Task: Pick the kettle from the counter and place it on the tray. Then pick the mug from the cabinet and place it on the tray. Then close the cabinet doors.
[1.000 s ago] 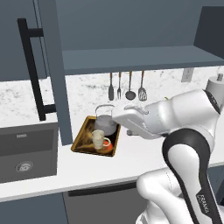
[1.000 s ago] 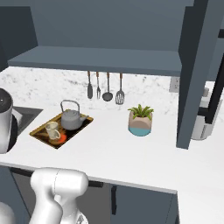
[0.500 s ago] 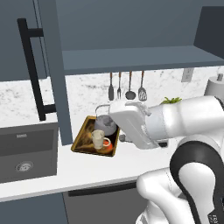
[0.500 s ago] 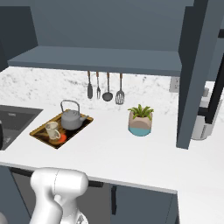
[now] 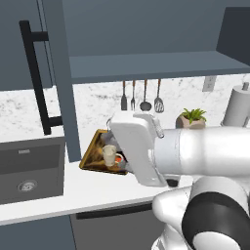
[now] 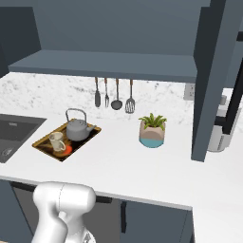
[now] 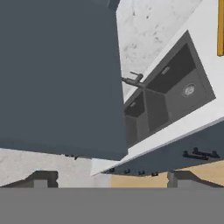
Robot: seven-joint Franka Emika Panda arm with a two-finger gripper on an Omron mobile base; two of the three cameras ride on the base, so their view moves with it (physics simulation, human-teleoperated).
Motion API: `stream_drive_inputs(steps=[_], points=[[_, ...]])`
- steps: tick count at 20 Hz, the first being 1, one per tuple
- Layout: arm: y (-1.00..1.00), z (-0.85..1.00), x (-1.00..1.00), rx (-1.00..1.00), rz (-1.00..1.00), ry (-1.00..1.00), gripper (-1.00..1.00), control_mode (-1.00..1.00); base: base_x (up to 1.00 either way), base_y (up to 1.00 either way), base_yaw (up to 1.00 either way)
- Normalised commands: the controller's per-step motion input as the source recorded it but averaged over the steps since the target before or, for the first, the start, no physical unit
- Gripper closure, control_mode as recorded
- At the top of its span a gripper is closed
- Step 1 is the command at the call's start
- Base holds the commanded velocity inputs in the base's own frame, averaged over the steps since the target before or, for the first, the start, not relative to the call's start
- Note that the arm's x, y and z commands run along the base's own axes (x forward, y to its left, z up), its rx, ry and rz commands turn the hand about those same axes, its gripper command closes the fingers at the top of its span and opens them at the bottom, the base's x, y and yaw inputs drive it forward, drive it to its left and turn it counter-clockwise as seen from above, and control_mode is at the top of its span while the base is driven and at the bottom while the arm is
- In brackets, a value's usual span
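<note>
The grey kettle (image 6: pixel 78 129) and the cream mug (image 6: pixel 57 141) both stand in the golden-rimmed tray (image 6: pixel 43 138) on the white counter (image 6: pixel 123 163). In the left base view my white forearm (image 5: pixel 139 146) covers the kettle; the mug (image 5: pixel 110 155) and the tray (image 5: pixel 93 155) show beside it. Both cabinet doors stand open: the left door (image 5: pixel 56 83) with its black bar handle (image 5: pixel 36 78), and the right door (image 6: pixel 211 80). The cabinet shelf (image 6: pixel 109 64) is bare. My gripper (image 7: pixel 111 179) is open and holds nothing, facing the flat side of a door panel (image 7: pixel 57 74).
A dark sink (image 7: pixel 170 96) with its faucet (image 7: pixel 133 81) lies left of the tray. Utensils (image 6: pixel 114 92) hang on the back wall. A teal plant pot (image 6: pixel 153 130) stands right of the tray and a paper-towel roll (image 5: pixel 239 105) at the far right.
My arm has swung left and toward the camera in the left base view and now covers the kettle there. Kettle, mug, tray and doors have not moved.
</note>
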Motion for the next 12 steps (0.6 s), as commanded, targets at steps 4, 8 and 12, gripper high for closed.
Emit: stream_drive_inputs(steps=[4, 8, 12], points=[[0.64, 0.12, -0.44, 0.04, -0.21, 0.00, -1.00, -1.00, 0.00, 0.00, 0.00], [0.61, 0.25, -0.32, 0.04, -0.16, 0.00, -1.00, -1.00, 0.00, 0.00, 0.00], [0.71, 0.20, 0.01, 0.01, -0.18, 0.10, -1.00, -1.00, 0.00, 0.00, 0.00]])
